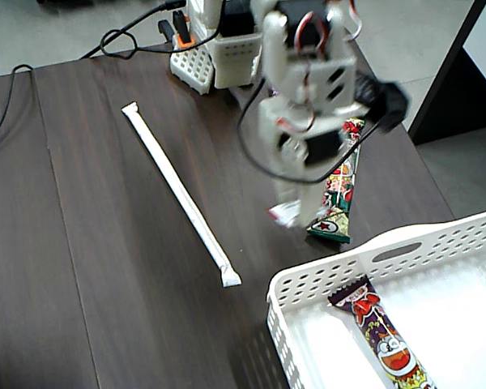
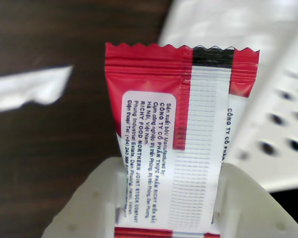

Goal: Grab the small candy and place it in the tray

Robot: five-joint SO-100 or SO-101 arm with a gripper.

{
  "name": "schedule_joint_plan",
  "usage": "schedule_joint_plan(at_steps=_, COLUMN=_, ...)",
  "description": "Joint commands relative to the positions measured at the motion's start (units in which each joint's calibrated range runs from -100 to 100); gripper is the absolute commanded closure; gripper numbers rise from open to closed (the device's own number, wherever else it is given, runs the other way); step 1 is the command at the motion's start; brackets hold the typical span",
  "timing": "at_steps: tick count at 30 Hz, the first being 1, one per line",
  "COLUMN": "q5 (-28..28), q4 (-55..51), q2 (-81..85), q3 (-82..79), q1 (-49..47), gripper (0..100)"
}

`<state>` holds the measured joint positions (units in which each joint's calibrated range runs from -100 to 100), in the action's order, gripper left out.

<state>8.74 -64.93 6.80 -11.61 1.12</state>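
The small candy, a flat red-and-white wrapper with printed text, fills the wrist view, pinched between my white fingers. In the fixed view my gripper hangs over the dark table, shut on the candy, whose red-and-white end sticks out at the left. It is held just above the table, a little up and left of the tray, a white perforated basket at the lower right. The tray's wall also shows in the wrist view at the right.
A long white wrapped straw lies diagonally on the dark table. A green-ended cartoon snack bar lies under the arm. Another cartoon bar lies inside the tray. The arm's base and cables stand at the top.
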Motion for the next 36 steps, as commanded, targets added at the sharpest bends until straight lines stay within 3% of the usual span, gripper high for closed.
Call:
schedule_joint_plan(at_steps=1, q5=-11.16, q4=2.09, q2=9.06, q3=3.11, q1=-3.3, gripper=99)
schedule_joint_plan(at_steps=17, q5=-15.56, q4=23.75, q2=-2.49, q3=17.27, q1=-12.42, gripper=99)
schedule_joint_plan(at_steps=33, q5=-18.55, q4=21.61, q2=-40.16, q3=56.81, q1=-13.16, gripper=98)
schedule_joint_plan(at_steps=36, q5=-19.03, q4=16.3, q2=-43.59, q3=63.29, q1=-13.38, gripper=90)
